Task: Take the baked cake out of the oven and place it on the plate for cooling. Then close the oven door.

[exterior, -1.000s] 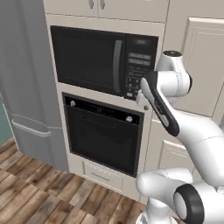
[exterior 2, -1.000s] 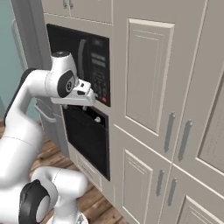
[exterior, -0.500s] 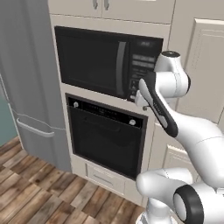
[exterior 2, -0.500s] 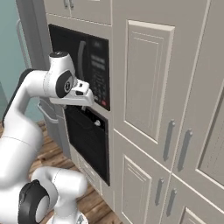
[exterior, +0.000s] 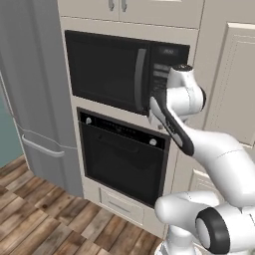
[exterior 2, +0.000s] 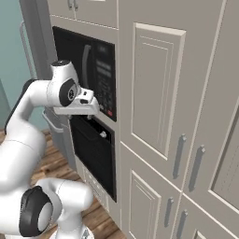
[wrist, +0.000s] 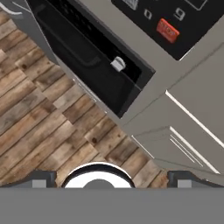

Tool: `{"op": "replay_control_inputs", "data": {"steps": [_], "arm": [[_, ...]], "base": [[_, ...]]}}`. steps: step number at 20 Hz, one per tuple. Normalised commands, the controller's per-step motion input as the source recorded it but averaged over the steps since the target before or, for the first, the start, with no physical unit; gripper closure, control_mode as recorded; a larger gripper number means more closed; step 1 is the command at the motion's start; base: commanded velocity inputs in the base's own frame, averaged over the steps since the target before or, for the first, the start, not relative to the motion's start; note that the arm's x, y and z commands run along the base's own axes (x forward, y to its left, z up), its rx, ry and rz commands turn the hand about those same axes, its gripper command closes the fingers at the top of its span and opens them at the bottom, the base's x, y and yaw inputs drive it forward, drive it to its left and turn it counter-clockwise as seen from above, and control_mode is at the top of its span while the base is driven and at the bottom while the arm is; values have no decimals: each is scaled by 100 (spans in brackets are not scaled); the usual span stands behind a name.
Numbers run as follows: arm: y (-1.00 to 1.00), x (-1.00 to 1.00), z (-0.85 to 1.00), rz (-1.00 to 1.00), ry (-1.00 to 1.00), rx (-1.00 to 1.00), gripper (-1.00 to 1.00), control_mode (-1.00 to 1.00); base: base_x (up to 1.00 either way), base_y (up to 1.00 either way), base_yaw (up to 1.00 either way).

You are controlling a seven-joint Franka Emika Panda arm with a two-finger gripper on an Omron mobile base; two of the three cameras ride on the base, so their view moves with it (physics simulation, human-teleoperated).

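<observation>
**Me:** Claw (exterior 2: 91, 108) first. From the right base view it hangs in front of the microwave's (exterior 2: 95, 77) keypad, just above the top corner of the oven (exterior 2: 93, 154). I can't read the jaws from this side.

**Partner:** And the thing you're after?

**Me:** The oven door (exterior 2: 89, 158) is up and shut, so I judge the cake sits behind it. From here I count one oven, one door and one silver knob (exterior 2: 102, 134).

**Partner:** What about the left base view?

**Me:** My own forearm covers the hand there. The door fills the lower half of the tower, under the microwave and beside the grey fridge (exterior: 35, 99). I count two knobs on the control strip, one at each end, and one black bar handle (exterior: 122, 141) just below them.

**Partner:** How will that door handle?

**Me:** I'd guess stiff and fairly heavy, hinged along the bottom, so it drops toward me. The glass is smooth and gives no grip. The bar is the place to take hold, near its middle so the pull stays even.

**Partner:** And the hand view?

**Me:** I'm looking down along the cabinet face to the wood floor (wrist: 48, 113). My fingertips (wrist: 40, 178) barely rise at the bottom, spread wide with nothing between them. One knob and the bar handle lie ahead, well apart from the tips.
</observation>
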Motion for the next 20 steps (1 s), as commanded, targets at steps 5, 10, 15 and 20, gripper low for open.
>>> {"op": "replay_control_inputs", "data": {"steps": [5,10,15,20], "arm": [[92,62,-100,14,2,-44,-100,-100],[94,67,-99,16,6,-48,-100,-100],[23,78,-67,6,3,-32,-100,-100],[5,75,-61,7,0,-33,-100,-100]], "base": [[0,0,0],[0,0,0],[0,0,0],[0,0,0]]}}
